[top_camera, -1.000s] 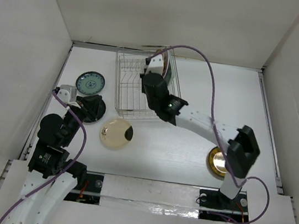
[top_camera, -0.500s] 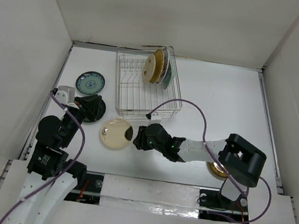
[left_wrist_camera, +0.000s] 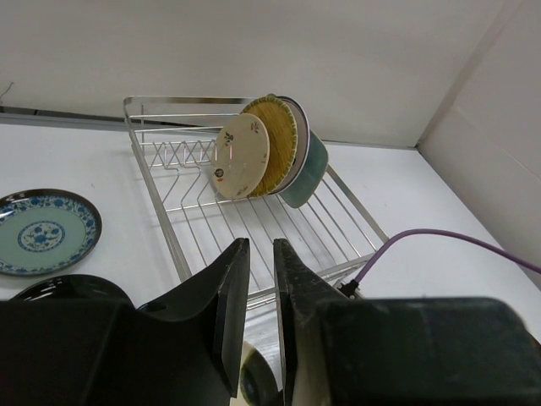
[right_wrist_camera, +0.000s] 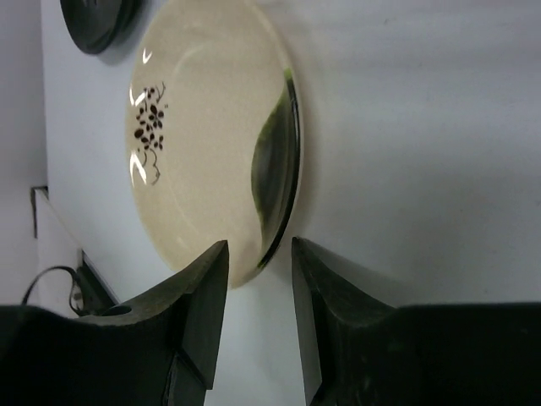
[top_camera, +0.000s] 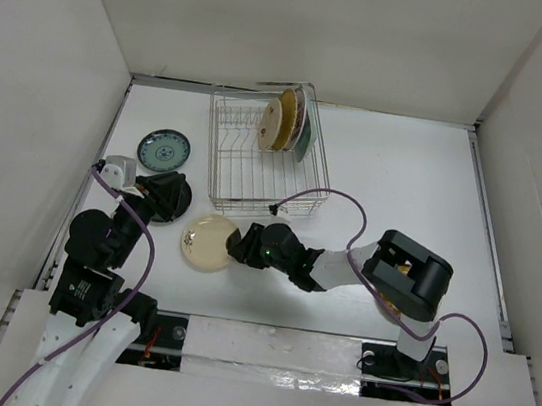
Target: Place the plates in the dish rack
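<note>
Nearest me, the right gripper (right_wrist_camera: pixel 259 275) is open, its fingers straddling the right rim of the cream plate (right_wrist_camera: pixel 203 127), which lies flat on the table; no lift yet. To the left, the left gripper (left_wrist_camera: pixel 260 254) hovers by the black plate (top_camera: pixel 176 200), fingers a narrow slit apart and apparently empty. Beyond lies the blue plate (top_camera: pixel 163 150). In the rack (top_camera: pixel 240 173), far right end, four plates stand: cream (left_wrist_camera: pixel 241 156), yellow (left_wrist_camera: pixel 277 135), white, green (left_wrist_camera: pixel 309 169). At least three remain.
</note>
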